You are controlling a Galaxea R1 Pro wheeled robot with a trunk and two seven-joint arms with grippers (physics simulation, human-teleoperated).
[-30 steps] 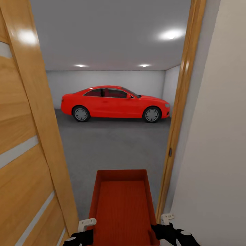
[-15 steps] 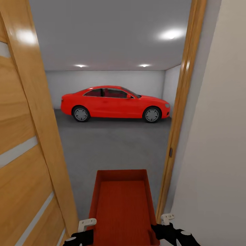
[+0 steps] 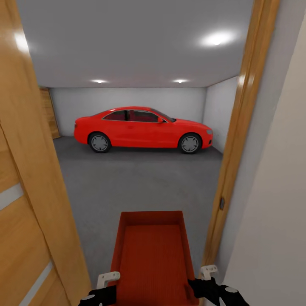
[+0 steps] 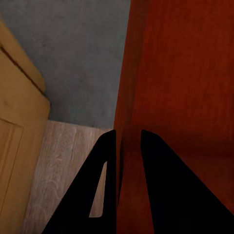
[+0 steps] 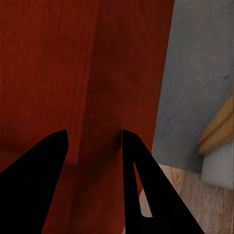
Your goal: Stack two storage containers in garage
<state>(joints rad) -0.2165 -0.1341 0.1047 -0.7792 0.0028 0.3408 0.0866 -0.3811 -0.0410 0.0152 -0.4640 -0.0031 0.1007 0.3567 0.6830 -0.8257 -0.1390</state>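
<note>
One orange-red storage container point(image 3: 151, 255) hangs low in front of me, lidless and empty, carried between both arms. My left gripper point(image 3: 106, 282) is shut on its left wall, with the fingers astride the thin wall point(image 4: 128, 141) in the left wrist view. My right gripper point(image 3: 204, 276) is partly open at the right wall, both fingers inside the box. I stand in a doorway, and the garage's dark grey concrete floor point(image 3: 140, 178) stretches ahead. Beneath the container, light wood planks point(image 4: 63, 161) meet the concrete point(image 4: 83, 48).
An open wooden door point(image 3: 25, 191) crowds the left side. The wooden door frame point(image 3: 238, 148) and a pale wall point(image 3: 276, 212) close off the right. A red car point(image 3: 142, 127) is parked across the far end of the garage. Wooden slats point(image 3: 49, 112) show at the far left corner.
The view has advanced through the doorway: door and frame have spread outward and more of the garage shows. The container stays held the same way.
</note>
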